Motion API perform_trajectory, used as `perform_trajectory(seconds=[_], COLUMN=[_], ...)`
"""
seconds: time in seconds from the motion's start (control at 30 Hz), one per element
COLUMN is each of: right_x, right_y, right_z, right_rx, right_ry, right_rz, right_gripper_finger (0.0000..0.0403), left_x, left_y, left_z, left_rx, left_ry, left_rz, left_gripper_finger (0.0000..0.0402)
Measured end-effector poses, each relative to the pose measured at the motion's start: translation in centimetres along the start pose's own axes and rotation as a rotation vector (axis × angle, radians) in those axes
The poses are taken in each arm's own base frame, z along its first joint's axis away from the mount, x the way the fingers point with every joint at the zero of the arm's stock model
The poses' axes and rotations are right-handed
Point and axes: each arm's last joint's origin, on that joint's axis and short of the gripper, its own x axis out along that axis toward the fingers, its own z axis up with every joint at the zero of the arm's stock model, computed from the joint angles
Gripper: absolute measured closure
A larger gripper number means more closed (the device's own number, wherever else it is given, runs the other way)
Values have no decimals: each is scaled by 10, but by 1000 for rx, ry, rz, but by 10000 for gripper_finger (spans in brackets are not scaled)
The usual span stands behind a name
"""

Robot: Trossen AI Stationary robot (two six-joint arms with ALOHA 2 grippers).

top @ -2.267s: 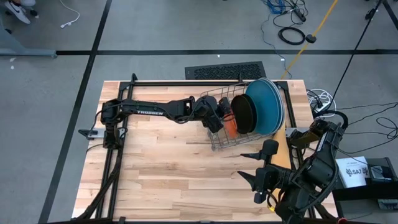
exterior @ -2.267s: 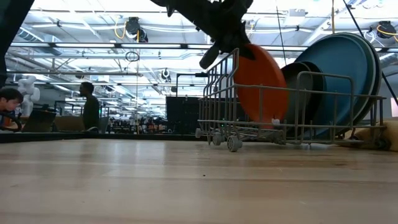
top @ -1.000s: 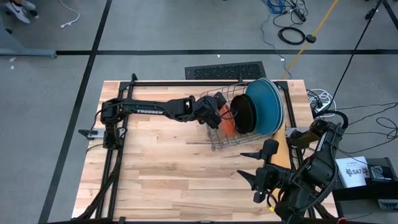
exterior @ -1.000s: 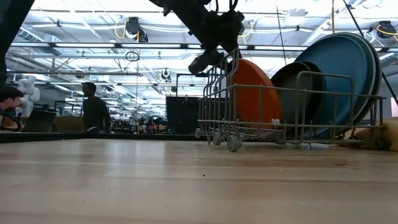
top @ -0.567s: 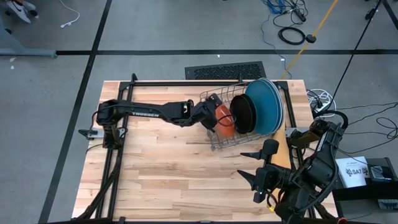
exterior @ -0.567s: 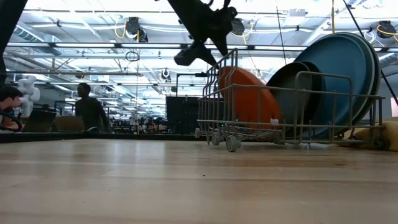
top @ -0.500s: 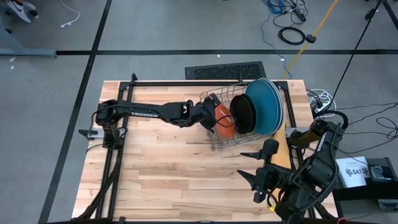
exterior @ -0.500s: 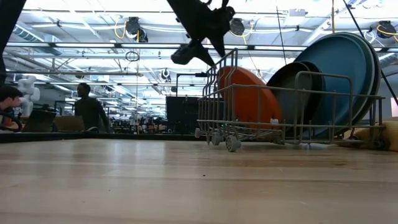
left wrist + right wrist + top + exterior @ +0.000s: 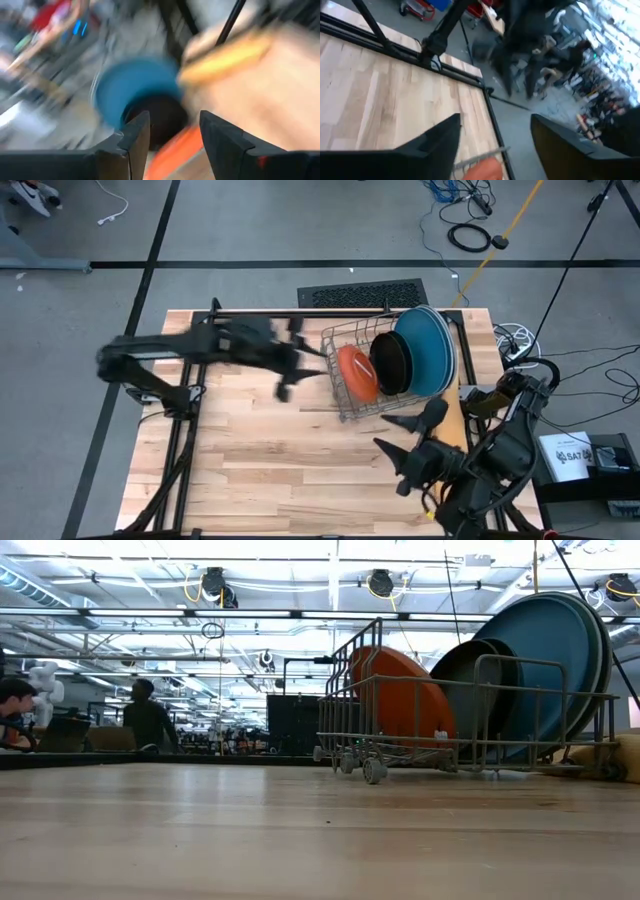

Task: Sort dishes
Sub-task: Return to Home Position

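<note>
A wire rack [image 9: 385,375] at the table's far right holds the dishes on edge. The orange plate [image 9: 357,372] [image 9: 400,695] leans toward the rack's left end with its lower rim among the wires. Behind it stand a black plate [image 9: 390,365] and large blue plates [image 9: 425,350] [image 9: 550,655]. My left gripper [image 9: 293,370] [image 9: 175,135] is blurred, left of the rack and above the table. It is open with nothing between its fingers. My right gripper [image 9: 393,435] [image 9: 495,145] hovers open near the table's right front, below the rack in the high view.
Bare wooden tabletop [image 9: 260,450] stretches left of and in front of the rack. A black frame rail [image 9: 280,315] runs along the far edge. People [image 9: 145,715] stand in the room beyond the table. Cables and a floor grate [image 9: 362,293] lie off the table.
My left gripper has drawn up and away from the orange plate's upper rim and swept fast toward the table's left. The orange plate has tipped over toward the rack's left end and stays leaning there. My right gripper has shifted slightly.
</note>
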Motion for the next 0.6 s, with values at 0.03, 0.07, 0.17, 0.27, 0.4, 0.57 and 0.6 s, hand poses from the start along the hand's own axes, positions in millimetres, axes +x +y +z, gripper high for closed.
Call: perform_trajectory(seconds=[0.03,0.07,0.17,0.27,0.4,0.57,0.6], right_x=[2,5,15,29,49,79,87], right_y=[3,7,19,37,59,69,73], right_z=[3,7,20,33,44,43,40], right_rx=[-19,-39,-78,-125,-151,-88,-83], right_ry=[-9,-17,-49,-132,-278,-380,-394], right_rz=[1,8,113,273,437,546,578], right_gripper_finger=[188,210,301,385,391,400,401], left_x=[-16,-31,-61,-77,-92,-86,-84], left_y=[1,1,-14,-37,-77,-132,-141], left_z=[6,11,15,13,2,-30,-37], left_rx=[-40,-65,-91,-121,-177,-272,-280], left_ry=[-86,-165,-274,-329,-467,-552,-563], left_rz=[-40,-58,-40,43,95,184,206], left_gripper_finger=[232,238,276,349,394,399,399])
